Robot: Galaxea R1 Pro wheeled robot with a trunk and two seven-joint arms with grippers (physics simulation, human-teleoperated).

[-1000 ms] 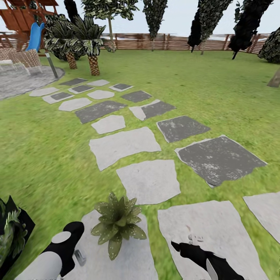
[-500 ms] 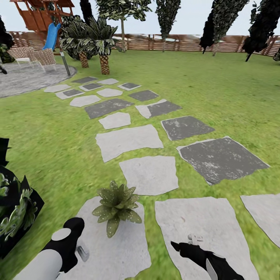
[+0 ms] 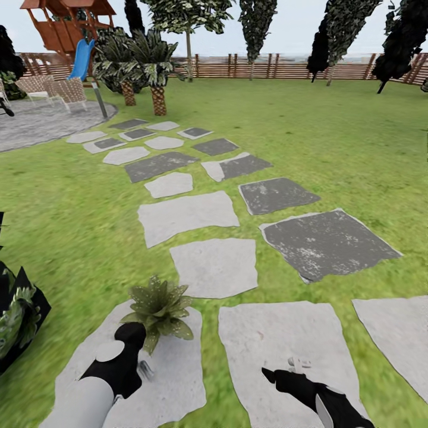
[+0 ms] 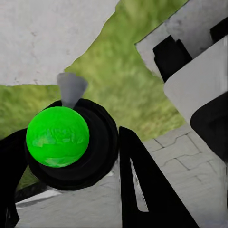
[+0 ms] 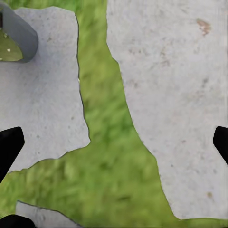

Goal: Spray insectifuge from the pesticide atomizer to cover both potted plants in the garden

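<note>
- green lawn (image 3: 333, 137) fills the garden, with grey stepping stones (image 3: 187, 215) winding across it toward a round paved patch (image 3: 35, 122) at far left.
- brown slatted fence (image 3: 285, 66) closes the far side, with dark trees (image 3: 333, 30) standing in front of it. two palms (image 3: 142, 65) and a wooden play tower with a blue slide (image 3: 82, 56) stand at the back left.
- one of the potted plants (image 3: 157, 306), a low rosette of pointed dull-green speckled leaves, sits on the far edge of the nearest left stone (image 3: 172, 380).
- the left end effector (image 3: 135, 356) hangs over that same stone, and its black wrist overlaps the near leaves of the rosette in the head view.
- the pesticide atomizer (image 3: 145, 371) shows as a small grey piece sticking out beside the left end effector. in the left wrist view its grey nozzle (image 4: 71, 88) pokes out past a round black body carrying a bright green ball (image 4: 57, 135), with black fingers (image 4: 142, 190) close on either side, so the left end effector looks clamped on it.
- the right end effector (image 5: 114, 145) hangs low over the seam of grass between two pale stones, its black fingertips (image 5: 9, 147) wide apart with nothing between them.
- in the head view the right end effector (image 3: 273, 375) sits above the nearest middle stone (image 3: 267, 333), well apart from the rosette.
- a dark spiky plant (image 3: 18, 321) stands at the near left edge of the lawn.
</note>
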